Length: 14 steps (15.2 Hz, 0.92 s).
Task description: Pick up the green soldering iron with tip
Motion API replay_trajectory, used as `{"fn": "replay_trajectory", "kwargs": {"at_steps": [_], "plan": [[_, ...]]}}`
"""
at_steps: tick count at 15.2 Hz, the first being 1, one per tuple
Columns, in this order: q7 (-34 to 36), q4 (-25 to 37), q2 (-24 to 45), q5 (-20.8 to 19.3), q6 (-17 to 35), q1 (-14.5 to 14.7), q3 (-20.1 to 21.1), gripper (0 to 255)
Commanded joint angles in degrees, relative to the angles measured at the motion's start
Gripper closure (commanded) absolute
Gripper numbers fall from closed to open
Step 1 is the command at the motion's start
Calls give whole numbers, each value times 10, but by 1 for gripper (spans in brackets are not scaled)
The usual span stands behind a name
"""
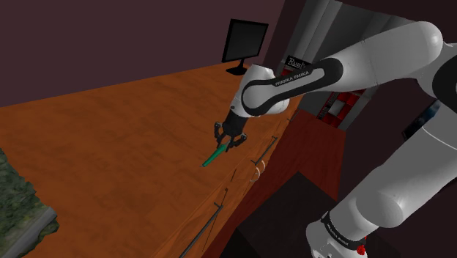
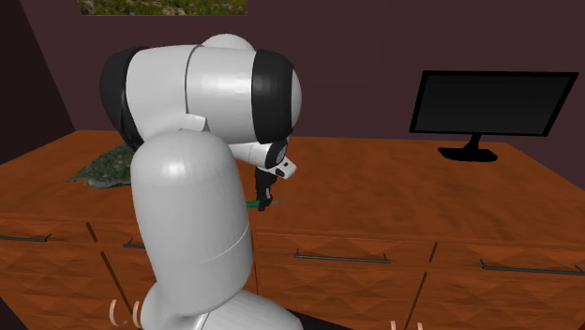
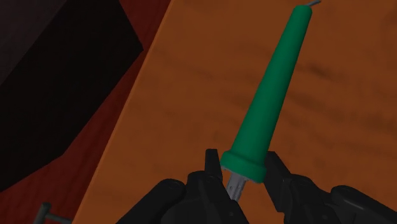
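The green soldering iron [image 3: 270, 108] is a long tapered cone with a flared base and a small metal tip at that base. My gripper [image 3: 245, 170] is shut on the flared base, one black finger [image 3: 213, 167] pressed on each side. In the shoulder view the gripper [image 1: 233, 144] points down over the wooden desk top [image 1: 124, 139], near its front edge. The iron [image 1: 214, 155] slants down and to that view's left from the fingers. In the second exterior view the gripper [image 2: 265, 199] shows beside the arm's white bulk, with a green sliver of the iron [image 2: 251, 202] by it.
A black monitor [image 1: 244, 40] stands at the desk's far end. A mottled green mat [image 1: 18, 205] lies at the near left in the shoulder view. Drawer fronts with handles [image 2: 337, 256] run below the desk edge. My stand [image 1: 293, 212] sits close to the desk.
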Motion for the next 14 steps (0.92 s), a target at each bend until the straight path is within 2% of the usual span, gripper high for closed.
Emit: {"fn": "replay_trajectory", "kwargs": {"at_steps": [1, 12, 14], "plan": [[2, 3, -12, 1, -16, -1, -1, 255], [15, 38, -66, -2, -103, -4, -6, 255], [15, 39, -67, -2, -104, -4, -6, 255]]}}
